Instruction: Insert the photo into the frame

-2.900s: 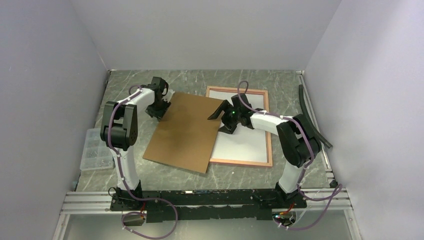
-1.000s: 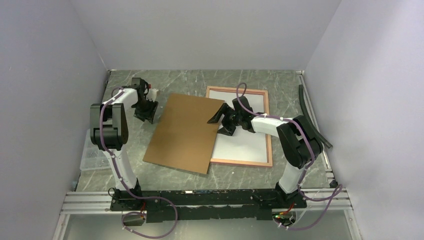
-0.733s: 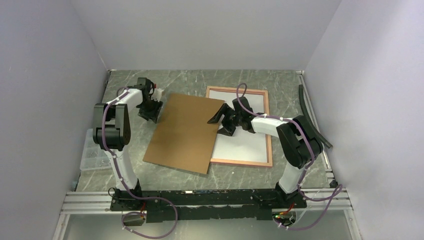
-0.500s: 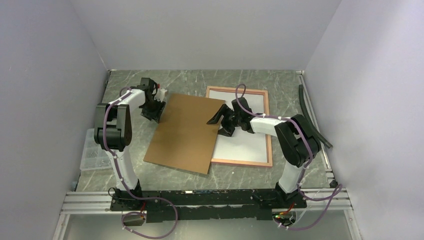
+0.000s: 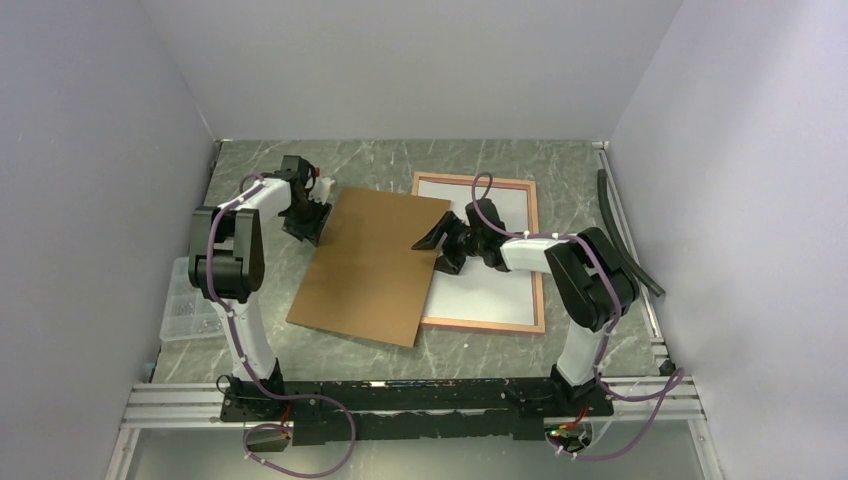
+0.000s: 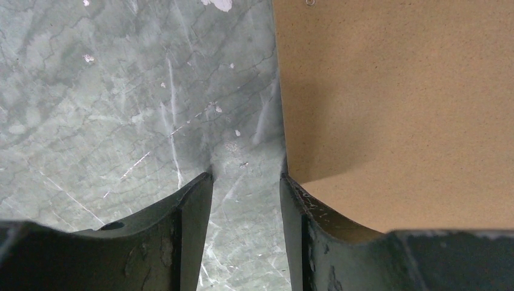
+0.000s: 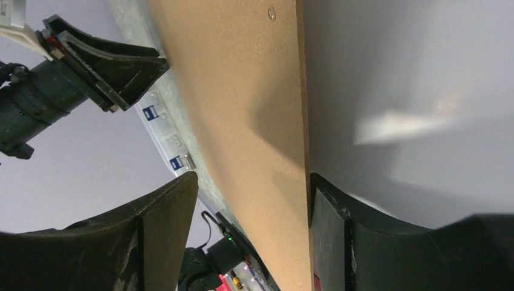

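Observation:
The pink-bordered frame [image 5: 538,255] lies flat right of centre, and the photo [image 5: 492,272] rests inside it with its plain white back up. A brown backing board [image 5: 370,265] lies slanted, its right edge resting over the frame's left side. My right gripper [image 5: 440,246] is open and straddles that raised board edge [image 7: 242,91]. One finger sits under the board on the white photo [image 7: 412,73]; the other stands apart above it. My left gripper [image 5: 310,222] is open at the board's upper-left edge [image 6: 394,109]. Only bare table shows between its fingers [image 6: 309,212].
A clear plastic box of small parts [image 5: 190,300] sits at the table's left edge. A black strip [image 5: 625,235] leans along the right wall. Grey walls enclose the left, back and right, and an aluminium rail [image 5: 400,395] runs along the near edge.
My left gripper swung away to the left, then came back to the board's upper-left edge. My right gripper stayed on the board's right edge and its jaws narrowed a little.

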### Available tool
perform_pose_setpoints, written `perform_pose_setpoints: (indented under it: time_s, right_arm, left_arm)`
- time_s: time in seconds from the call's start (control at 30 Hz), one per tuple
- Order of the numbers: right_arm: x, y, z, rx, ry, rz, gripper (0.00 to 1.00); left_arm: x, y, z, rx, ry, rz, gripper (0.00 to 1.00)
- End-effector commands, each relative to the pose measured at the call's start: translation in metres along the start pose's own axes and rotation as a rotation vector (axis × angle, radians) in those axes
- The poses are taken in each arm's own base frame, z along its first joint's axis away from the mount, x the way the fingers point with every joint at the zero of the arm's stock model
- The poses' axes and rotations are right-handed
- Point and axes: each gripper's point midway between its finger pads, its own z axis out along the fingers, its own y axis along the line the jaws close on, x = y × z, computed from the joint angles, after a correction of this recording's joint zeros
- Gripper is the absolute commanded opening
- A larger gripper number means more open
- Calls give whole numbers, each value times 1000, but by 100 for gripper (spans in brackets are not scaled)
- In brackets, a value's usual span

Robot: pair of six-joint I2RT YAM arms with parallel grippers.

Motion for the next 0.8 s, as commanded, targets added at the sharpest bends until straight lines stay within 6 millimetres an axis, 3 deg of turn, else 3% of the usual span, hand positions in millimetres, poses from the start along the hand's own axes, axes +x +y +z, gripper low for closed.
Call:
perform_pose_setpoints:
  time_s: [0.0,0.1,0.2,0.33,0.47,0.6,0.7,0.77]
  right_arm:
    - [9,90,-21,-279,10,-112,68]
    - [17,104,-23,-309,28,-138,67]
    - [21,105,-20,-301,35,-148,65]
    - [22,94,-14,-260,41,-126,53]
    - [19,95,-19,-232,23,-129,32]
    - [12,113,-31,-232,-11,-155,13]
    - [5,131,-42,-257,-33,-140,7]
    - [-2,146,-50,-273,-44,-116,0]
  left_arm:
    - [22,-46,17,141,82,7,51]
    - [19,-58,14,199,74,3,51]
    - [20,-69,14,245,80,3,51]
    - [20,-72,10,249,71,20,51]
    - [11,-67,-7,224,41,39,58]
    - [-17,-56,-54,170,-71,95,80]
    - [-35,-58,-110,158,-207,179,92]
    - [-36,-66,-145,180,-280,271,94]
